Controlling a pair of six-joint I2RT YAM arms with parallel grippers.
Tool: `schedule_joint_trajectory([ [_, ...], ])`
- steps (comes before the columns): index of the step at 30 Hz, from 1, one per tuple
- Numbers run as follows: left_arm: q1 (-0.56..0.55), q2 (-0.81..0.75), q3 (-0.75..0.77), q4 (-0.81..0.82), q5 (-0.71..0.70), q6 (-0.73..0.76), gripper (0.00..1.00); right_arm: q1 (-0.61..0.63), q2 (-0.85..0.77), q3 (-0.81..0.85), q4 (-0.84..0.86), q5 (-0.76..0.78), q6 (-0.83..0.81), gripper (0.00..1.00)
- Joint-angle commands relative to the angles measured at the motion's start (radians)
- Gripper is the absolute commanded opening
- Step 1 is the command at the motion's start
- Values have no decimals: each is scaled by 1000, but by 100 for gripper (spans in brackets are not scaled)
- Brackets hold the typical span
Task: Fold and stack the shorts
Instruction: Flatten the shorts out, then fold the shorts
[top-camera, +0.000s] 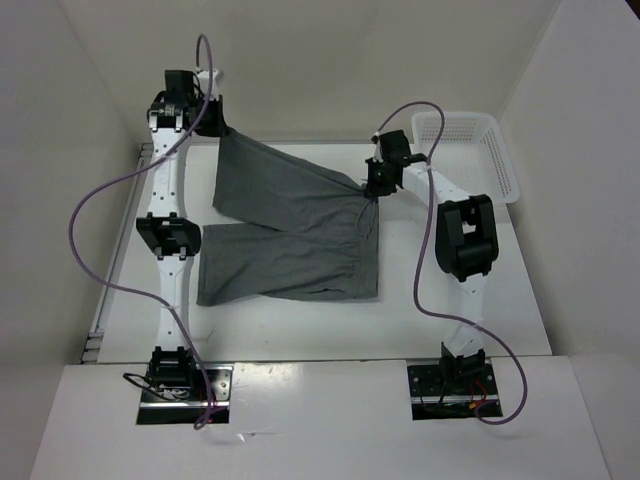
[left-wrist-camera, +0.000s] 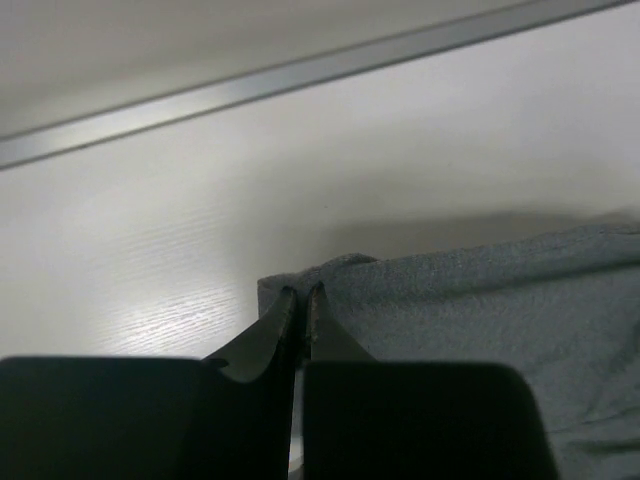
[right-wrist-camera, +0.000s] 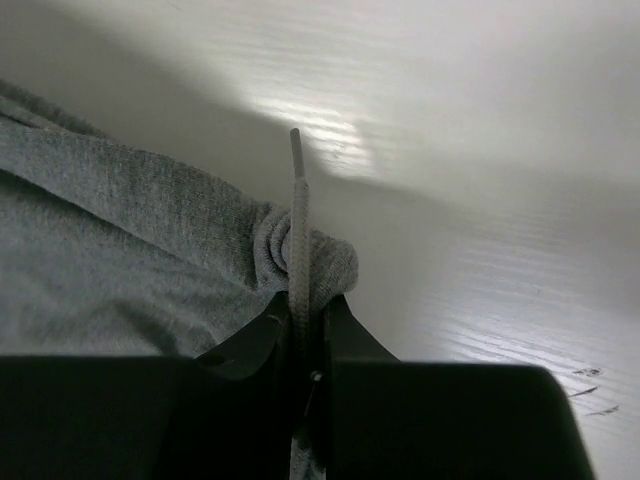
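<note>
Shorts (top-camera: 290, 262) of mid-grey cloth lie mid-worktop. The near leg is flat and the far leg is drawn toward the far left corner, where the left gripper (top-camera: 214, 126) pinches its hem. The right gripper (top-camera: 371, 186) is clamped on bunched waistband and drawstring (right-wrist-camera: 296, 190). The worktop (top-camera: 320, 328) is white, boxed by plain white walls (top-camera: 300, 60). A white mesh basket (top-camera: 505, 160) stands far right.

Left hand (top-camera: 216, 128) and right hand (top-camera: 367, 187), both extended, pinch the shorts (top-camera: 290, 262).
</note>
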Motion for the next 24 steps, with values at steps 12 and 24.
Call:
schedule_joint_trajectory([
  [12, 124, -369, -318, -238, 120, 5, 0, 70, -379, -297, 218, -190, -107, 0],
  [24, 126, -957, -1473, 124, 157, 5, 0, 156, -565, -618, 393, -135, -156, 0],
])
